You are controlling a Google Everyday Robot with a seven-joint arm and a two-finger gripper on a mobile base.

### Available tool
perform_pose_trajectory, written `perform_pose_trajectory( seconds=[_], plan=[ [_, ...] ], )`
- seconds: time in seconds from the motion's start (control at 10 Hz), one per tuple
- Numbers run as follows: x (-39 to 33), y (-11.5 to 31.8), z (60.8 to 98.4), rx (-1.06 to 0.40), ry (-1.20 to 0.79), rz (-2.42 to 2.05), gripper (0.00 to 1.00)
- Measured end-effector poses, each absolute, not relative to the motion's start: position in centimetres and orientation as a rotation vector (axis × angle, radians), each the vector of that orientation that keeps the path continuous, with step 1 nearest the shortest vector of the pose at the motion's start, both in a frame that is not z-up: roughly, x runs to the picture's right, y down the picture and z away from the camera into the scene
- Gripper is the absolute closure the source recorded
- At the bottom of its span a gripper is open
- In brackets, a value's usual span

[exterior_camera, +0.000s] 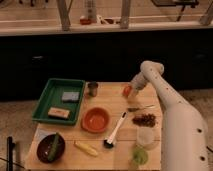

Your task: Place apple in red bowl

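The apple (pixel 127 91), small and orange-red, sits near the table's far right edge. My gripper (pixel 132 87) is at the end of the white arm, right at the apple's upper right side, touching or nearly touching it. The red bowl (pixel 95 119), shallow and glossy, stands empty at the table's middle, to the front left of the apple.
A green tray (pixel 45 100) holds a blue sponge (pixel 70 96) and a tan bar (pixel 59 112). A metal cup (pixel 92 89), brush (pixel 115 131), knife (pixel 140 108), grapes (pixel 144 119), clear cup (pixel 145 137), green cup (pixel 140 157), banana (pixel 86 148) and dark bowl (pixel 49 148) are on the table.
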State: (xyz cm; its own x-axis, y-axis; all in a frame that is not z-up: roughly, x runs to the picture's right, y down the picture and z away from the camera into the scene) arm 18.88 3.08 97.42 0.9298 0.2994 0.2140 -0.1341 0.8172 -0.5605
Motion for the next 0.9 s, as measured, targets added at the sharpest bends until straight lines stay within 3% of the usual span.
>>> perform_pose_trajectory(
  seconds=[0.2, 0.4, 0.9],
  plan=[
    [19.0, 3.0, 97.5, -0.570, -0.304, 0.227, 0.84],
    [19.0, 3.1, 97.3, -0.580, -0.313, 0.213, 0.97],
    [18.0, 1.7, 94.8, -0.562, -0.395, 0.131, 1.00]
  ],
)
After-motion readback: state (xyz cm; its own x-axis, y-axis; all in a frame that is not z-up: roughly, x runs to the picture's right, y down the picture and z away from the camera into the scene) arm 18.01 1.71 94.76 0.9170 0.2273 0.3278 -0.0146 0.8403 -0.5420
